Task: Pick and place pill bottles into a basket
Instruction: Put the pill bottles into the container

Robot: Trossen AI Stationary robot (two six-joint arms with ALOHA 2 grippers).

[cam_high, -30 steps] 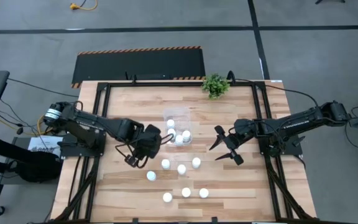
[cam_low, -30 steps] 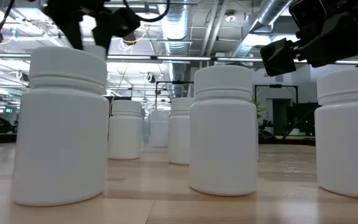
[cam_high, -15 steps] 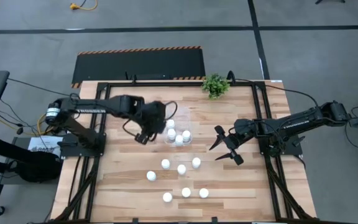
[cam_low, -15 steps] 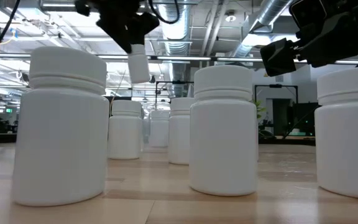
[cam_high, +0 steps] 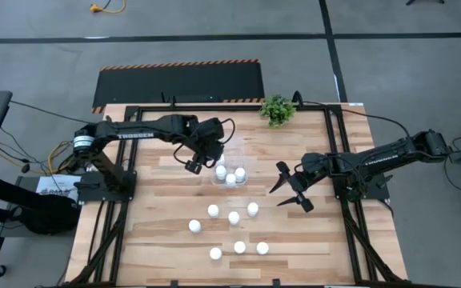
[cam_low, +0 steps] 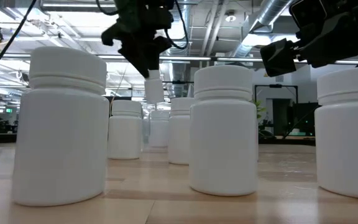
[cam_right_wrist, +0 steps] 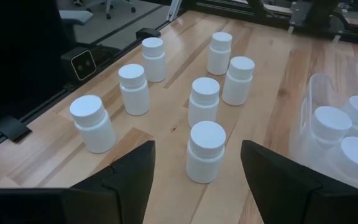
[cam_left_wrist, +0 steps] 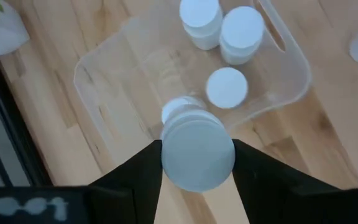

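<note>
Directly beneath the left gripper [cam_left_wrist: 197,163], the clear, thin-walled plastic basket [cam_left_wrist: 104,106] is seen, with four smooth white bottles inside. A white cylindrical pill bottle [cam_left_wrist: 196,152] is clamped between its dark fingers, above the basket. Seven bottles [cam_right_wrist: 206,152] are stood upright on pale wood planks ahead of the spread, empty right gripper [cam_high: 289,189].
</note>
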